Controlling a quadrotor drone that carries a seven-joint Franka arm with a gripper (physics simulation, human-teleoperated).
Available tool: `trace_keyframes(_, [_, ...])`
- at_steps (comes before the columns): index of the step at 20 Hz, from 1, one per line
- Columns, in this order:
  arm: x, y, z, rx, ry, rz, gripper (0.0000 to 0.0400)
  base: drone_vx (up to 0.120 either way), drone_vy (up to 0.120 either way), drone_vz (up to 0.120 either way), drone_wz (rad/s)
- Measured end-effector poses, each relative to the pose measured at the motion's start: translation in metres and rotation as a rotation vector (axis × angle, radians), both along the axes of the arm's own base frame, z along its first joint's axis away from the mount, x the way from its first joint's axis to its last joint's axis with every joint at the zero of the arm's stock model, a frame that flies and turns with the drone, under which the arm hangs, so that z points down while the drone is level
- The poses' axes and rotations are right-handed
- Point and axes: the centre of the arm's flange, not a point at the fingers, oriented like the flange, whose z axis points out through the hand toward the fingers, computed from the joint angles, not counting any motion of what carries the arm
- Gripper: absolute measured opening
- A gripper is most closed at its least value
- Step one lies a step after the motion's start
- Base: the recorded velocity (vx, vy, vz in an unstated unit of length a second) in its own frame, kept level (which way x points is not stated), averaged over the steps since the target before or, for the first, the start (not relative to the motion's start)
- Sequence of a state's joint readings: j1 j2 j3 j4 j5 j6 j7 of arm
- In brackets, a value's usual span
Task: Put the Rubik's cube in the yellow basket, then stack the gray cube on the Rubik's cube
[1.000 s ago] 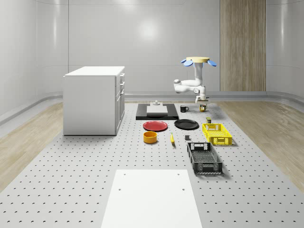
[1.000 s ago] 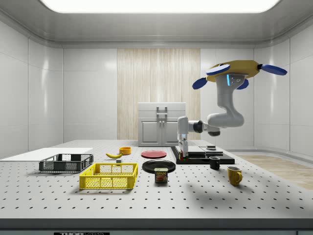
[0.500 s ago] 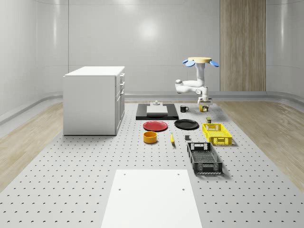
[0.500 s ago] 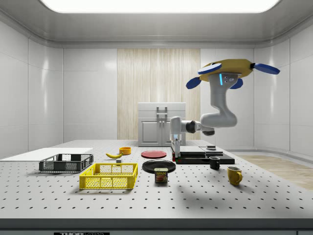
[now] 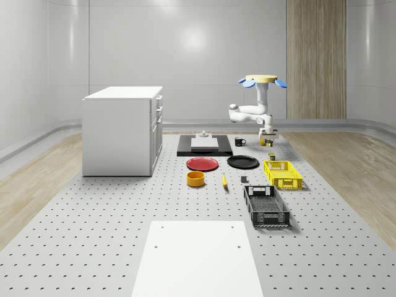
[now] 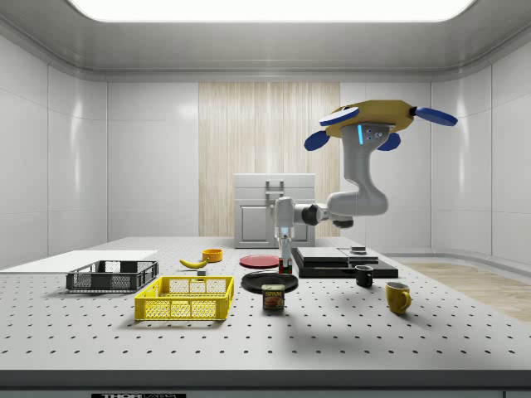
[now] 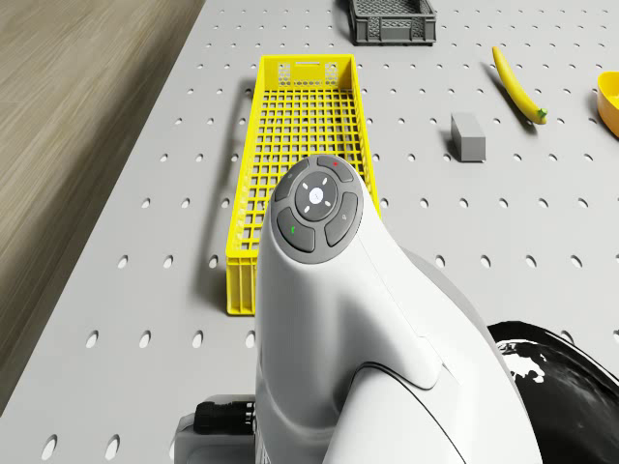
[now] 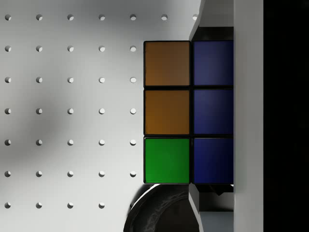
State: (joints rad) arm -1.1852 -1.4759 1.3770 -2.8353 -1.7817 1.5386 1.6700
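Overhead, the drone (image 6: pixel 380 116) hovers near one yellow basket (image 6: pixel 185 298); its gripper (image 6: pixel 284 264) holds one Rubik's cube (image 8: pixel 188 112) clamped between the fingers, above the table beside that basket. One gray cube (image 7: pixel 468 135) lies just beside the basket.

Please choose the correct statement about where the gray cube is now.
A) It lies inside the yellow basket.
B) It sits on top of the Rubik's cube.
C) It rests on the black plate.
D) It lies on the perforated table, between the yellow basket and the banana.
D: in the drone view the gray cube rests on the bare perforated table, apart from the yellow basket on one side and the banana on the other.
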Motion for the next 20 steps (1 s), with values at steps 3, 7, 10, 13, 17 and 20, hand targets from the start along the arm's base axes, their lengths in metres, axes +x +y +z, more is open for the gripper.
trace_keyframes(3, [0.0000, 0.0000, 0.0000, 0.000, 0.000, 0.000, 0.0325, 0.120, 0.000, 0.000, 0.000])
trace_keyframes(7, [0.0000, 0.0000, 0.0000, 0.000, 0.000, 0.000, 0.0325, 0.120, 0.000, 0.000, 0.000])
trace_keyframes(10, [0.0000, 0.0000, 0.0000, 0.000, 0.000, 0.000, 0.0325, 0.120, 0.000, 0.000, 0.000])
trace_keyframes(13, [0.0000, 0.0000, 0.0000, 0.000, 0.000, 0.000, 0.0325, 0.120, 0.000, 0.000, 0.000])
trace_keyframes(17, [0.0000, 0.0000, 0.0000, 0.000, 0.000, 0.000, 0.0325, 0.120, 0.000, 0.000, 0.000])
trace_keyframes(20, [0.0000, 0.0000, 0.0000, 0.000, 0.000, 0.000, 0.0325, 0.120, 0.000, 0.000, 0.000])
